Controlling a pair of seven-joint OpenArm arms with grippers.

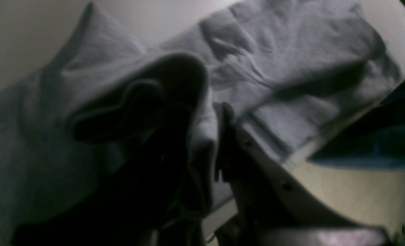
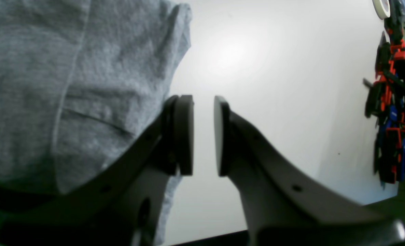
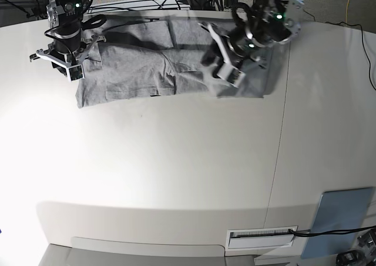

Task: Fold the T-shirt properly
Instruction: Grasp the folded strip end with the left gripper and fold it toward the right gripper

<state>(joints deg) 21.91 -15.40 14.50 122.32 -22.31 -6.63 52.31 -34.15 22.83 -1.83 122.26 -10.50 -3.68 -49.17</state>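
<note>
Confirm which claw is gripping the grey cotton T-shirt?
The left claw: grey cotton T-shirt fabric bunches between its fingers. The right claw is open, empty.

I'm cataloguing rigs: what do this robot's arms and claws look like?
Both arms are black with white brackets, cables and green lights. The right claw has dark straight fingers with screw holes and flat dark pads. The left claw looks alike, but is dim close up.

Both arms are black, with looped black cables and small green lights glowing at twelve o'clock. The right pincer (image 2: 203, 135) wears flat dark rectangular pads (image 2: 183, 133) on black fingers studded with dark screw holes. The left pincer (image 1: 219, 143) looks the same black, dim and shadowed.
</note>
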